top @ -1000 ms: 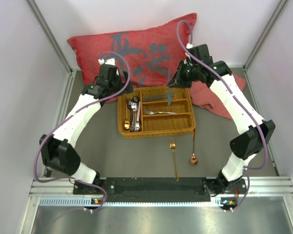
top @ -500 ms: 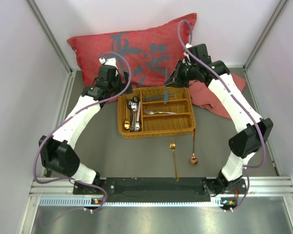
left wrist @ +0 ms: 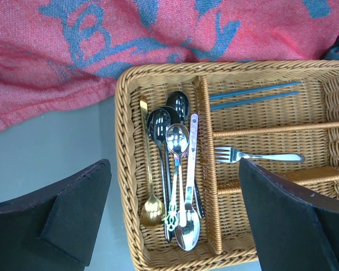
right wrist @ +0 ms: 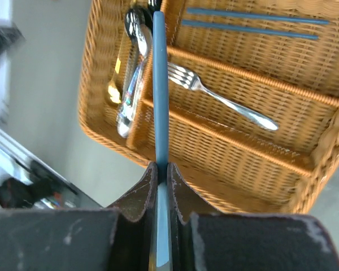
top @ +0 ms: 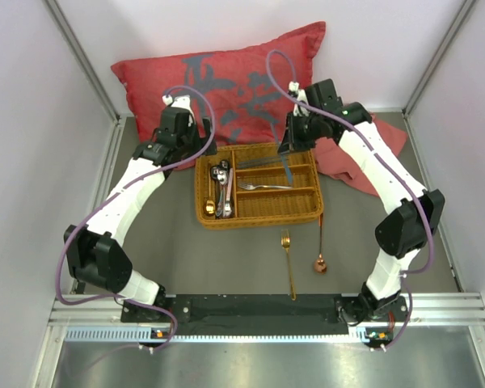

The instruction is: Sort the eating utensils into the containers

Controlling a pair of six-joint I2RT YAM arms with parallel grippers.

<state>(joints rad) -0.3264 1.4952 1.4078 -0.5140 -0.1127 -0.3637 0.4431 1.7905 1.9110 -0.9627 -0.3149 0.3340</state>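
From above, the tan wicker cutlery tray [top: 259, 212] sits mid-table towards the far edge, its far rim against a red cushion [top: 226, 77] printed with blue-grey characters. This overhead view alone shows the two pieces lying on the grey table [top: 170, 242] between the tray and the near edge: a slim gold fork [top: 288, 263] and, just to its right, a copper spoon [top: 319, 246] with its round bowl nearest the arms. The left wrist view gives the tray's contents more plainly. The long compartment at the left end holds a heap of spoons [left wrist: 178, 169], polished silver, dark and one gold, with their handles overlapping. The far short compartment holds two thin dark blue chopsticks [left wrist: 254, 93], and the middle one holds a silver fork [left wrist: 257, 156]. The left gripper [left wrist: 174, 164] hangs over that left end with its black fingers spread wide and nothing between them. The right wrist view shows the grip that is hard to read from overhead: the right gripper [right wrist: 162, 169] is pinched tight on a flat, straight dark blue utensil [right wrist: 160, 84], which runs out from the fingers above the tightly woven tray. Which kind of utensil it is I cannot tell.
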